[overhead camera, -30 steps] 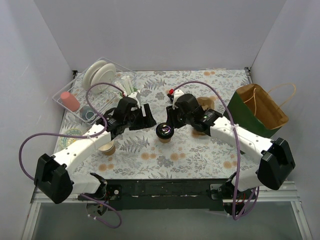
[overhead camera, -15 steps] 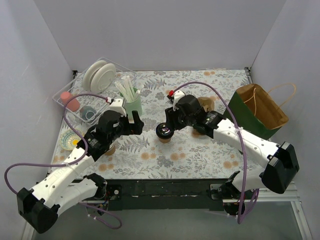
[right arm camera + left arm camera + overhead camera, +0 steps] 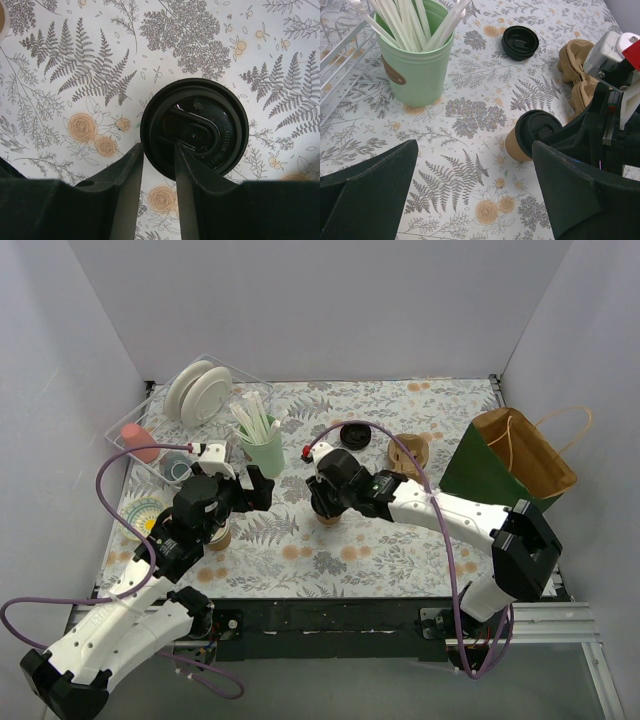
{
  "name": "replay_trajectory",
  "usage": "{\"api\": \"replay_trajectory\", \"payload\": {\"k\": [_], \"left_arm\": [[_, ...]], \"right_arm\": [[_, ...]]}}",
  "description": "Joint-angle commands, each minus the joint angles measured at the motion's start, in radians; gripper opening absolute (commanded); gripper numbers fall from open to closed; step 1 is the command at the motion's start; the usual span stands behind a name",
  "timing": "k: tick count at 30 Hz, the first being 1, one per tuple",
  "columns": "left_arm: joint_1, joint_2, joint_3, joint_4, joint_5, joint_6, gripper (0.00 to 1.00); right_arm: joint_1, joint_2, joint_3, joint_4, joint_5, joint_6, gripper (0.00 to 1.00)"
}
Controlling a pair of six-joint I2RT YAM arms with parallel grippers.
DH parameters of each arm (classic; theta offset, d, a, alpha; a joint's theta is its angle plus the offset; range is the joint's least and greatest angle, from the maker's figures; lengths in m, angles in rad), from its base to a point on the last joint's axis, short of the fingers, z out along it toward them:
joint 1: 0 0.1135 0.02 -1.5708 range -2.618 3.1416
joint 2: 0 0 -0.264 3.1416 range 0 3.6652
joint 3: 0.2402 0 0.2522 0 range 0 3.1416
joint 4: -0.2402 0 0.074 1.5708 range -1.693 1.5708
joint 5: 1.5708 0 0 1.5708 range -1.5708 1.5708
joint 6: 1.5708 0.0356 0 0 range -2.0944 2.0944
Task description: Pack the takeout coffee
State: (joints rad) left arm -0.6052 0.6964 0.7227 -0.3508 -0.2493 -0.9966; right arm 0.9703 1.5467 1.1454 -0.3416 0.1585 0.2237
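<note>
Both my right fingers (image 3: 125, 200) straddled the takeout coffee (image 3: 194, 131) at its lid rim, pinch uncertain; left gripper (image 3: 475, 150) gaped. Light, crushable, I judged; body grip safer.

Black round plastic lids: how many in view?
2. One lid caps the kraft-brown paper cup under the right tool; a loose lid lies on the table farther back. More may be hidden.
</note>
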Motion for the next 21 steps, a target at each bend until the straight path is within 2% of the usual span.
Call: {"api": "replay_trajectory", "payload": {"k": [1,6,11,14,21], "left_arm": [[-0.004,-0.003,-0.006,0.013,-0.022,0.023,0.98],[-0.004,-0.003,-0.008,0.013,-0.028,0.024,0.98],[-0.004,0.000,-0.006,0.010,-0.030,0.024,0.98],[-0.004,0.000,-0.006,0.009,-0.034,0.024,0.98],[-0.004,-0.001,-0.006,0.007,-0.050,0.024,0.98]], "right_arm": [[0.011,0.029,0.062,0.019,0.047,-0.024,0.38],[0.019,0.049,0.059,0.019,0.065,-0.030,0.31],[0.033,0.036,0.056,0.019,0.081,-0.055,0.10],[0.039,0.018,0.053,0.019,0.081,-0.084,0.03],[0.042,-0.077,-0.009,0.064,-0.003,-0.227,0.01]]}}
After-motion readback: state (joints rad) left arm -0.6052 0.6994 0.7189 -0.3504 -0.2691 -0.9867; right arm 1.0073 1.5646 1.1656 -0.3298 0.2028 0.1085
